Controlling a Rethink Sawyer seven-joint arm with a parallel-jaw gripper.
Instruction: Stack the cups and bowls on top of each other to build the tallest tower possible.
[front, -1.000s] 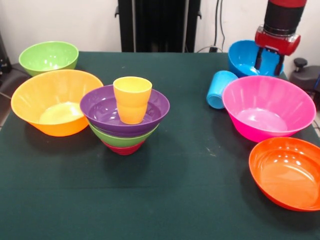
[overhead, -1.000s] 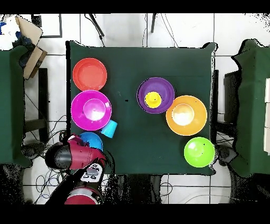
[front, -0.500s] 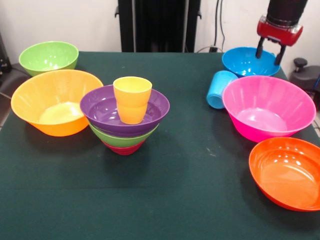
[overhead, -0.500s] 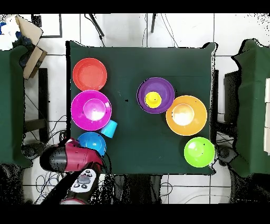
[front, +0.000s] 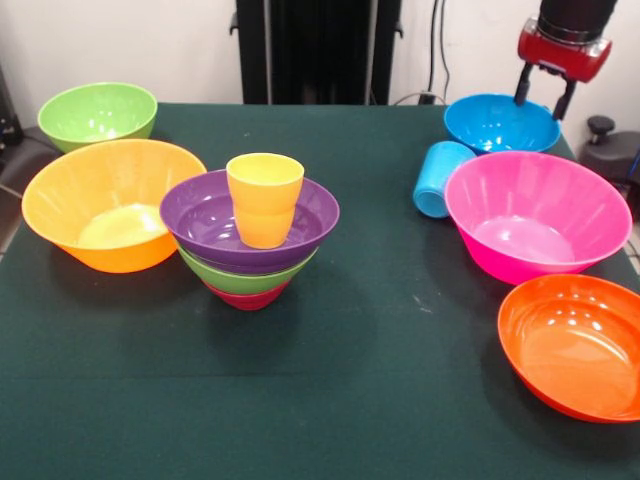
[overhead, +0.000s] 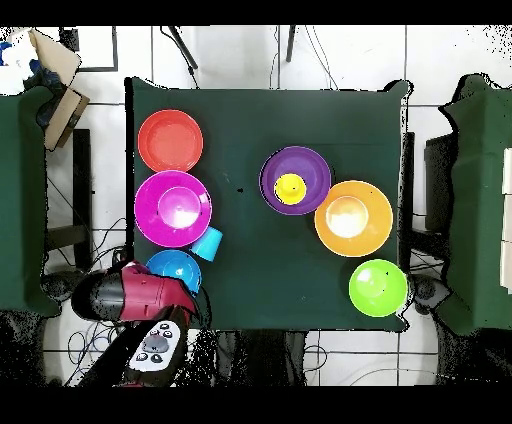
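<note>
The tower stands left of centre: a small crimson bowl (front: 247, 297) at the bottom, a green bowl (front: 245, 272), a purple bowl (front: 205, 215) and the yellow-orange cup (front: 264, 200) upright on top. From overhead the cup (overhead: 290, 187) sits in the purple bowl (overhead: 312, 178). The light blue cup (front: 440, 178) lies on its side between the blue bowl (front: 500, 122) and the large pink bowl (front: 537, 215). My gripper (front: 544, 92) hangs open and empty above the blue bowl's far right rim. Overhead, the red arm (overhead: 140, 295) hides the gripper beside the blue bowl (overhead: 173, 271).
A red-orange bowl (front: 575, 345) sits at the near right, in front of the pink bowl. A large orange bowl (front: 110, 205) touches the tower's left side, with a second green bowl (front: 97, 113) behind it. A dark cloth (front: 380, 400) covers the table.
My gripper has lifted off the blue bowl's rim and drawn up and back toward the robot. The blue bowl now rests flat on the table. Nothing else has moved.
</note>
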